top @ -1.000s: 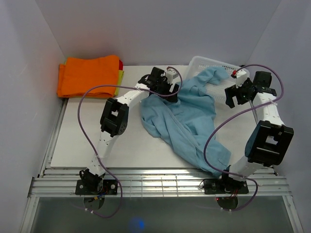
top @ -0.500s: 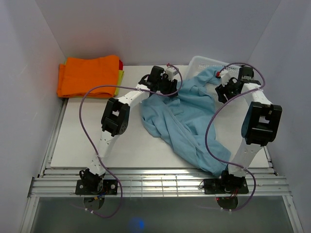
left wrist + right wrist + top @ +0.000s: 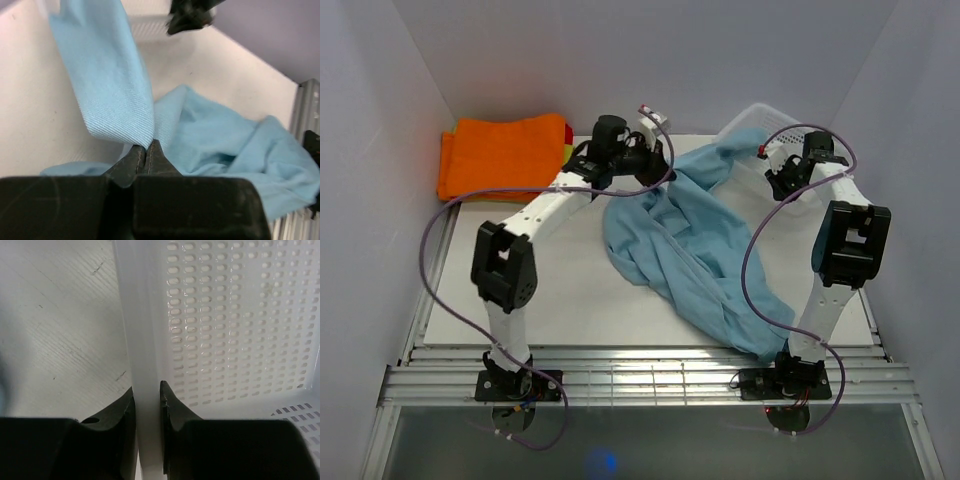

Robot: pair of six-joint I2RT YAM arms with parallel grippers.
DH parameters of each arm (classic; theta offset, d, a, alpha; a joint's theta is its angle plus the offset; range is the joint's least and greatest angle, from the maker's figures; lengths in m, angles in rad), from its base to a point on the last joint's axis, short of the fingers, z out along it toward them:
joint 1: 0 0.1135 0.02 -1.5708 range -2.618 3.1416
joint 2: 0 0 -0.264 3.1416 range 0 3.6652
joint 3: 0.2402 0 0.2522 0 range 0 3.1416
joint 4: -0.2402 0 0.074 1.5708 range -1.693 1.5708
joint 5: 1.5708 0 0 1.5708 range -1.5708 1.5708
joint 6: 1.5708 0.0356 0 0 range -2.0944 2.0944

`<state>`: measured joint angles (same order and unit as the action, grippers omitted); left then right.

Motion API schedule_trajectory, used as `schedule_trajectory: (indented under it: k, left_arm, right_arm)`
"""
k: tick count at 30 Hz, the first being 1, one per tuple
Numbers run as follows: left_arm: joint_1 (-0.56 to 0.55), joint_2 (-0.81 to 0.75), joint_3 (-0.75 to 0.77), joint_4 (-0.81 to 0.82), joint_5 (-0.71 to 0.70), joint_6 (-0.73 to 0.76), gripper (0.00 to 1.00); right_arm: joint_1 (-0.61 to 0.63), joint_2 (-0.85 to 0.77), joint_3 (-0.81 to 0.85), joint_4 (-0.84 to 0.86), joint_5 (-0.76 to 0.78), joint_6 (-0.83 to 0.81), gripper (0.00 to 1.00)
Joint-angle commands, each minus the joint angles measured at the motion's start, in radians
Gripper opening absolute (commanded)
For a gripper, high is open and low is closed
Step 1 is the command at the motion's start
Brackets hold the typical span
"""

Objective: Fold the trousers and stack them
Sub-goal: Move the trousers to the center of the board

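The light blue trousers (image 3: 690,240) lie crumpled across the white table, one leg trailing to the near edge and another part stretched up toward the basket. My left gripper (image 3: 658,162) is shut on a fold of the trousers (image 3: 110,85), its tips (image 3: 148,146) pinching the cloth and holding it taut above the table. My right gripper (image 3: 782,175) is shut on the rim of the white perforated basket (image 3: 145,315), one finger inside the wall and one outside (image 3: 147,390). The basket (image 3: 757,118) stands tilted at the back right.
A folded orange garment (image 3: 500,155) lies at the back left on top of yellow and red cloths (image 3: 567,150). White walls close in on the left, back and right. A slatted metal rail (image 3: 640,375) runs along the near edge by the arm bases.
Both grippers went from open to shut. The left one took a fold of the trousers and pulled it up. The right one moved onto the basket rim, and the basket tipped.
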<state>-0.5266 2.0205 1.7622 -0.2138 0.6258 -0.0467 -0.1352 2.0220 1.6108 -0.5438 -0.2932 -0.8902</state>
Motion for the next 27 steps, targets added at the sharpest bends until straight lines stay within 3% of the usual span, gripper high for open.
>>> schedule_trajectory:
  k: [1, 9, 15, 18, 19, 23, 25, 27]
  left_arm:
    - [0.048, -0.345, -0.091, 0.057, 0.103, -0.007, 0.0]
    - [0.161, -0.62, -0.381, -0.114, 0.071, -0.002, 0.0]
    - [0.197, -0.735, -0.627, -0.102, 0.0, -0.027, 0.0]
    - [0.197, -0.692, -0.641, -0.108, -0.073, -0.059, 0.0]
    - [0.197, -0.668, -0.626, -0.122, -0.101, -0.061, 0.07]
    - [0.209, -0.54, -0.508, -0.217, -0.201, -0.048, 0.35]
    - [0.223, -0.514, -0.454, -0.246, -0.175, -0.023, 0.42]
    - [0.227, -0.499, -0.425, -0.266, -0.149, 0.007, 0.58]
  right_arm:
    - [-0.032, 0.061, 0.093, 0.156, 0.131, 0.085, 0.08]
    - [-0.037, 0.138, 0.198, 0.162, 0.169, 0.022, 0.08]
    - [-0.037, 0.211, 0.337, 0.15, 0.226, 0.025, 0.08]
    - [-0.034, 0.237, 0.392, 0.131, 0.267, 0.04, 0.43]
    - [-0.035, 0.231, 0.406, 0.119, 0.266, 0.051, 0.58]
    - [-0.037, 0.104, 0.33, 0.084, 0.183, 0.074, 0.82]
    - [-0.04, 0.008, 0.311, 0.01, 0.096, 0.086, 0.88]
    - [-0.043, -0.089, 0.296, -0.103, 0.031, 0.114, 0.92]
